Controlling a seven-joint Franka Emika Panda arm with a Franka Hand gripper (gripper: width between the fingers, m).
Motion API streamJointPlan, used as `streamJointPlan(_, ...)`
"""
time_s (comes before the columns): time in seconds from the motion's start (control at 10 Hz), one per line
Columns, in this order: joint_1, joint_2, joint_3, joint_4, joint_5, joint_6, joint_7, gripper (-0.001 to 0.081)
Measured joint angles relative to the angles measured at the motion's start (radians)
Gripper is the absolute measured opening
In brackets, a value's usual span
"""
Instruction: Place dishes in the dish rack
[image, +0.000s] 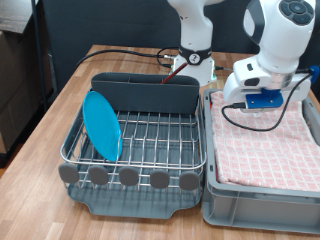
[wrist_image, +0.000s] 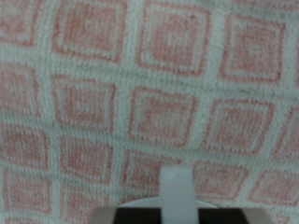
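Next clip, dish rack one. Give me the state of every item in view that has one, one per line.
Light-blue plate: standing on edge in the dish rack.
Utensil bin: upright, a dark-red utensil handle sticking out.
Red-checked cloth: spread in the grey crate.
Gripper: low over the cloth, fingers either side of a white cup's handle.

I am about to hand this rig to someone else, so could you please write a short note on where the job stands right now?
Claw: low over the red-checked cloth in the grey crate at the exterior view's right. The wrist view shows cloth and a white cup, its handle between the fingers.
Light-blue plate: standing on edge in the dish rack, towards the exterior view's left. That part is done.
Utensil bin: at the rack's back; a dark-red utensil handle sticks out of it.
Spoon: not clearly visible in either view, so it remains unaccounted for.
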Motion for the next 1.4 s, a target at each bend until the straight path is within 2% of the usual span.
streamJointPlan(0.8, 0.0, -0.038, -0.013, 0.051, -0.021, -0.087, 0.019, 0.0072)
streamJointPlan(1.2, -0.001, -0.113, -0.027, 0.056, -0.228, -0.023, 0.135, 0.0072)
streamJointPlan(1.4, -0.003, -0.17, -0.039, 0.061, -0.337, -0.022, 0.186, 0.0072)
